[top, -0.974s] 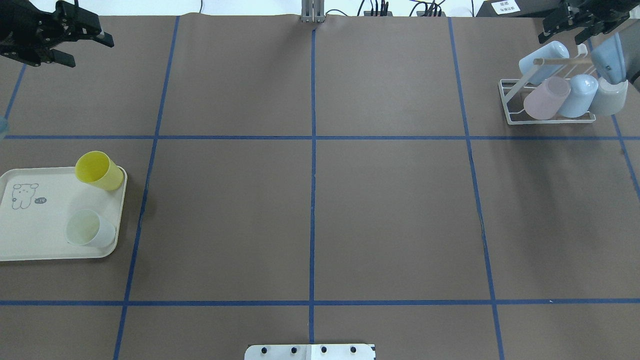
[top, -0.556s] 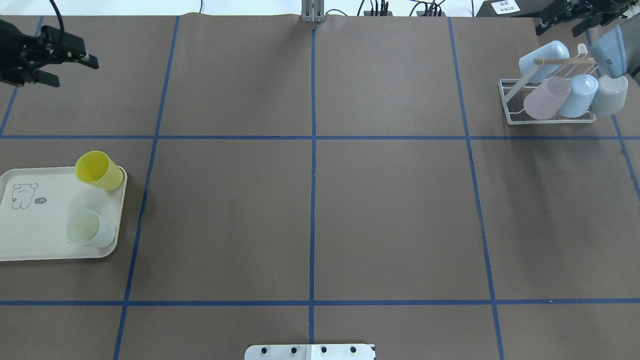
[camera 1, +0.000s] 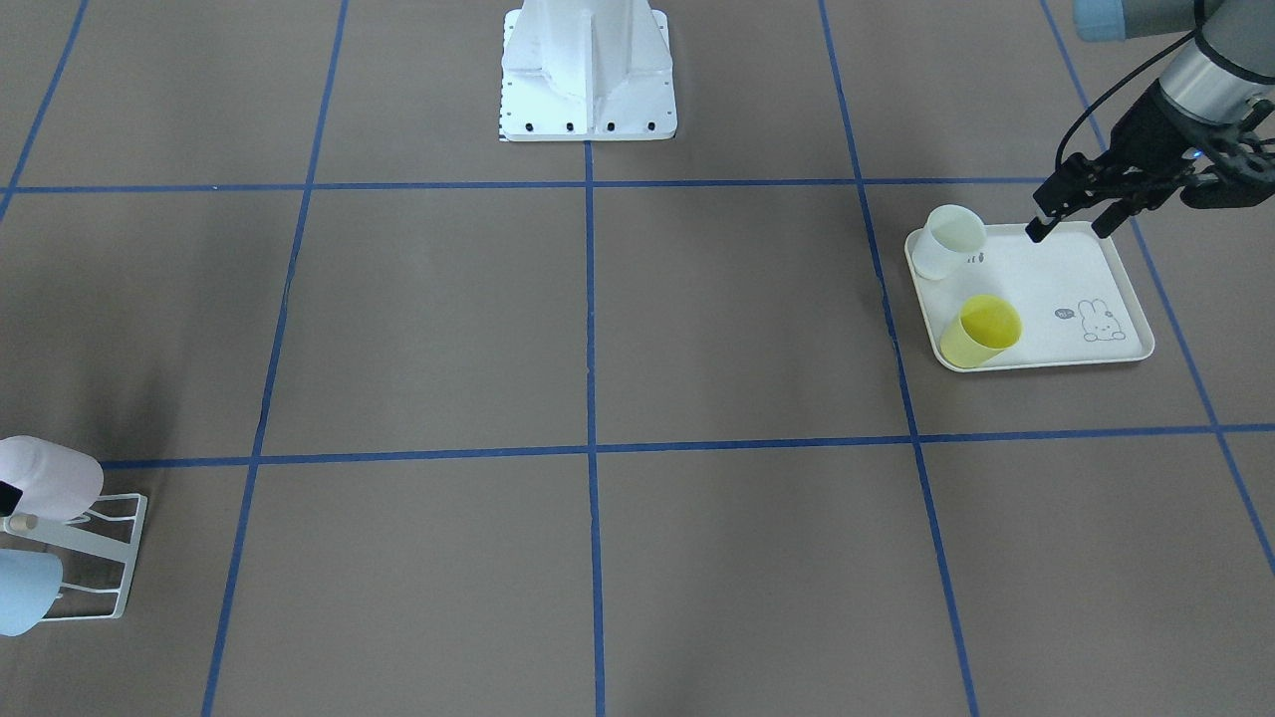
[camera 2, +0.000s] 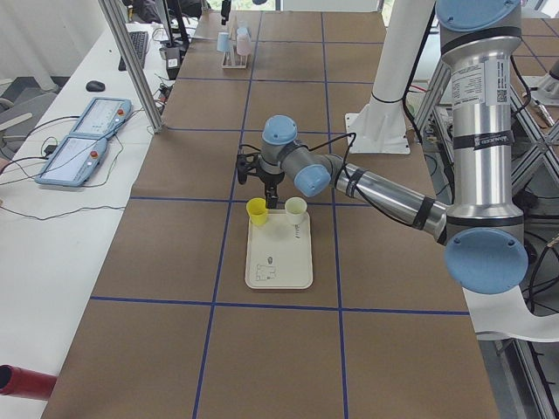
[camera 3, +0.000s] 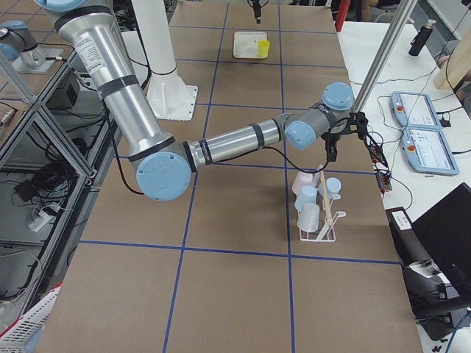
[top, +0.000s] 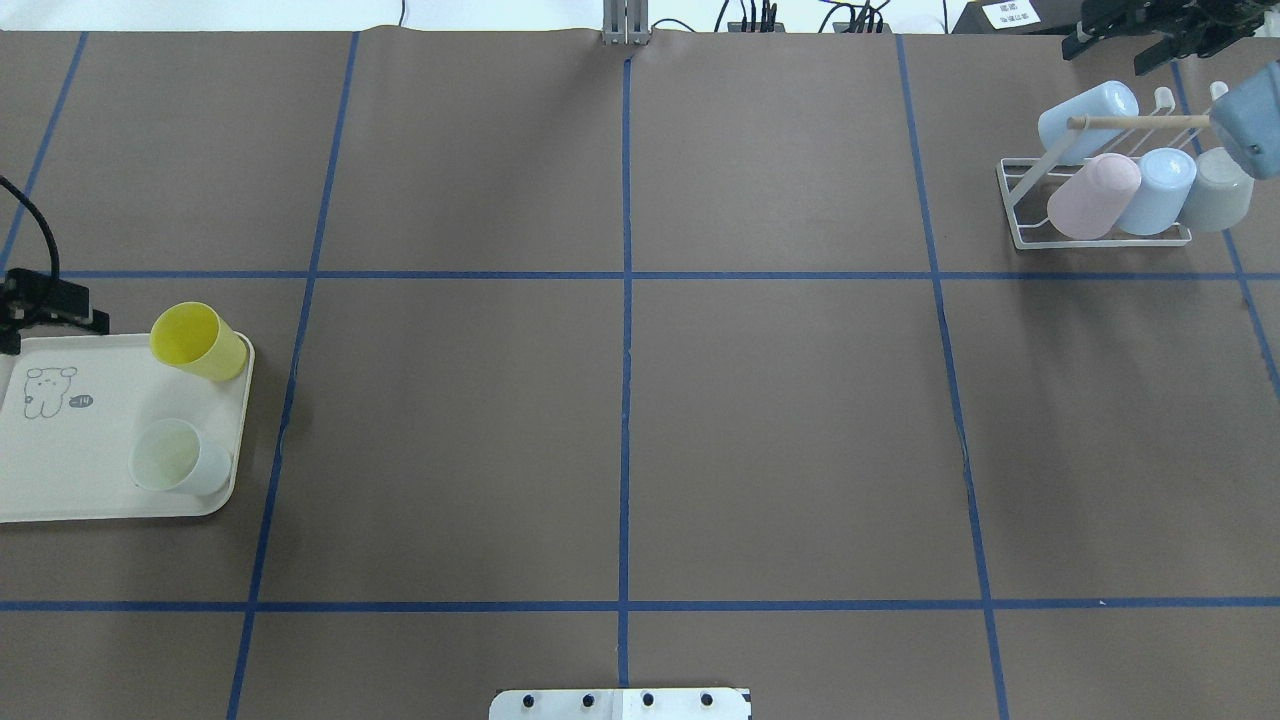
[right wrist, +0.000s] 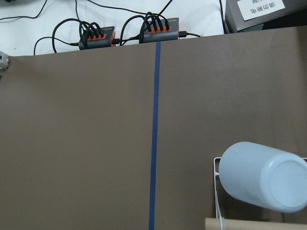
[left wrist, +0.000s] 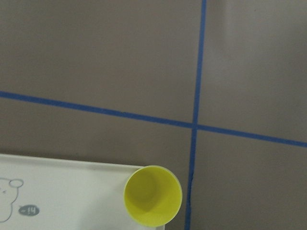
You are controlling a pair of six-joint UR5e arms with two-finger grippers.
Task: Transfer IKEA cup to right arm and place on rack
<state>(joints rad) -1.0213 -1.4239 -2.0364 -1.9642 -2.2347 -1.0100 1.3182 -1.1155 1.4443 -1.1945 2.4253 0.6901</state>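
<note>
A yellow cup [top: 198, 341] and a pale white cup [top: 180, 457] stand upright on the cream rabbit-print tray [top: 60, 480] at the left. My left gripper [camera 1: 1068, 229] is open and empty above the tray's left part, apart from both cups. The yellow cup [left wrist: 153, 195] shows from above in the left wrist view. The white wire rack [top: 1020, 215] at the back right holds several cups: light blue [top: 1087, 120], pink [top: 1095, 195], blue [top: 1155, 190] and grey [top: 1220, 188]. My right gripper [top: 1110, 52] is open and empty beyond the rack.
Blue tape lines divide the brown table. The robot's white base [camera 1: 588, 80] stands at the near middle edge. Cable hubs [right wrist: 129, 31] lie past the table's far edge left of the rack. My right arm's blue joint [top: 1250, 120] hangs over the rack's right end.
My left gripper has moved from the back left corner toward the robot, to the tray. My right gripper has drawn back, farther from the rack. The cups have not moved.
</note>
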